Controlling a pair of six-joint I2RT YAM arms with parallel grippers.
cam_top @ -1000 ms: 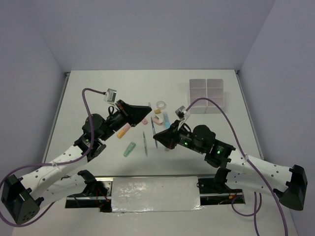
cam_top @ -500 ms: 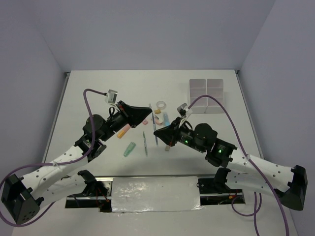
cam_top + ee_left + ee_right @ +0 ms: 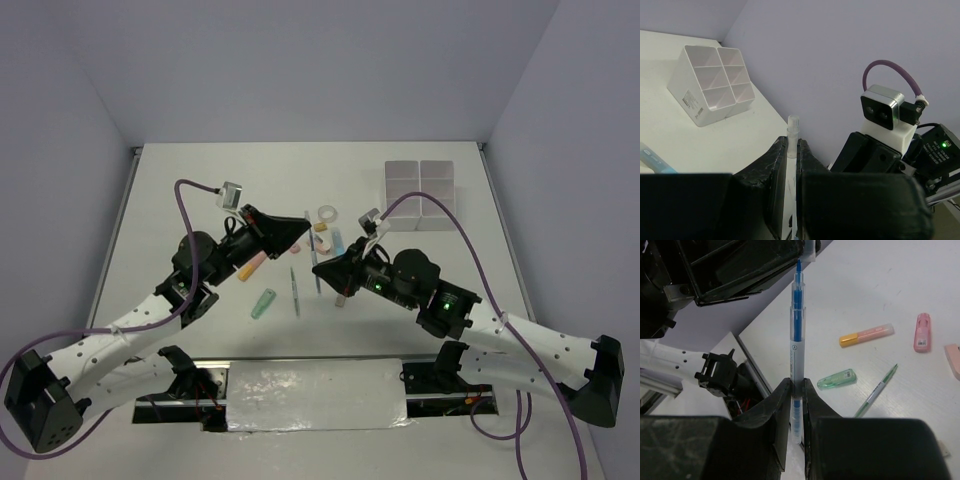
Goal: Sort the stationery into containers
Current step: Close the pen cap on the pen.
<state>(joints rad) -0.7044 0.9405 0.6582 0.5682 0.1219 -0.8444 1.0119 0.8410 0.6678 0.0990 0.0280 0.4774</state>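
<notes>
The right hand (image 3: pixel 796 386) is pinched almost closed on a blue pen (image 3: pixel 796 340), gripping it low on the barrel. The pen's long axis runs straight out from the fingers toward the left hand (image 3: pixel 791 148). That left hand is likewise nearly closed, clamping a thin clear cap (image 3: pixel 792 131) that sticks out past its fingertips. From the right wrist view, the bare pen tip sits just beside the cap's end, a little to its left. I cannot tell whether it has entered the cap. Both hands meet above the middle of the counter (image 3: pixel 200 190), over the loose pieces: an orange stick (image 3: pixel 866 335), a green stick (image 3: pixel 837 379), a teal pen (image 3: pixel 879 388) and a pink stick (image 3: pixel 922 332). The capping looks to turn on bringing tip and cap mouth onto one line, since a small sideways offset would make the tip slide past. The divided box (image 3: pixel 421 194) stands at the far right, well apart from the hands, and the right arm is the nearer one to it.
</notes>
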